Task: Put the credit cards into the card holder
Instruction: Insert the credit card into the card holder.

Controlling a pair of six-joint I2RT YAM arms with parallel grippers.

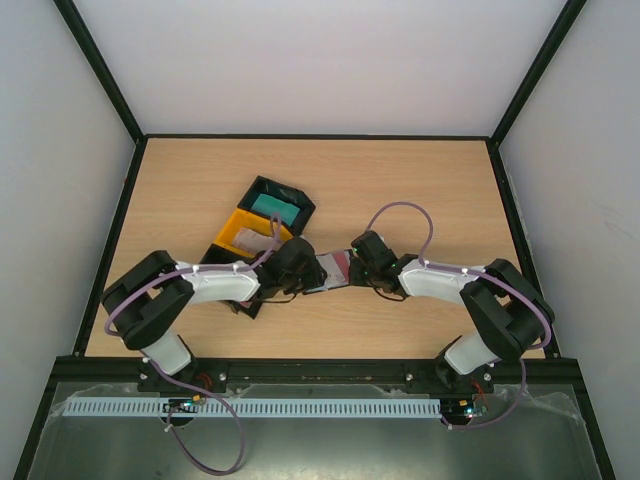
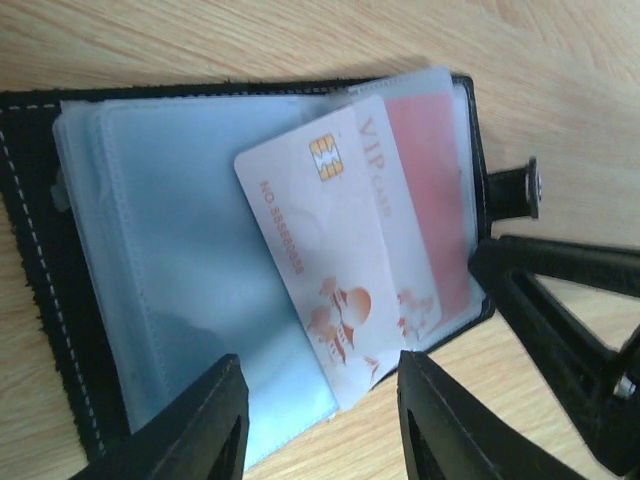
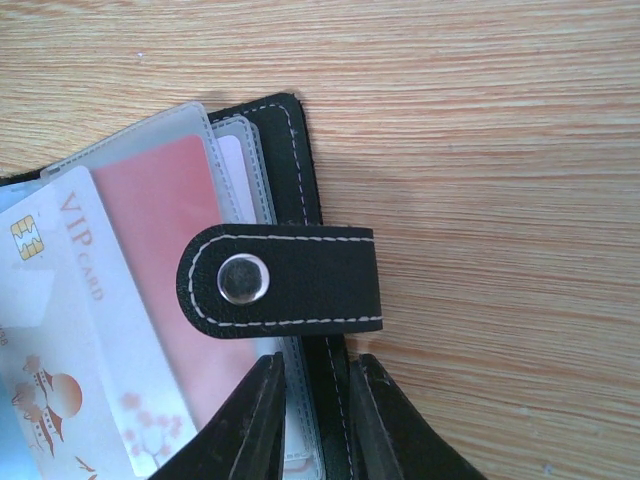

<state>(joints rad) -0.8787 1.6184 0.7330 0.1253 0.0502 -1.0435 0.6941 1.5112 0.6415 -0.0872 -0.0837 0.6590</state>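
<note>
While my right gripper (image 3: 318, 372) pinches the strap-side edge of the black leather-like folding card holder (image 3: 290, 160) lying open on the wooden table (image 3: 480, 100), my left gripper (image 2: 320, 385) stands spread around the pale white-pink plastic credit card (image 2: 330, 260), which lies askew on the clear inner pockets (image 2: 170, 250).

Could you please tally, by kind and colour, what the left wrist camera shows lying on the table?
Black leather-like folding card holder: 1
White plastic VIP chip card: 1
Red plastic card inside a clear sleeve: 1
Total: 3
</note>
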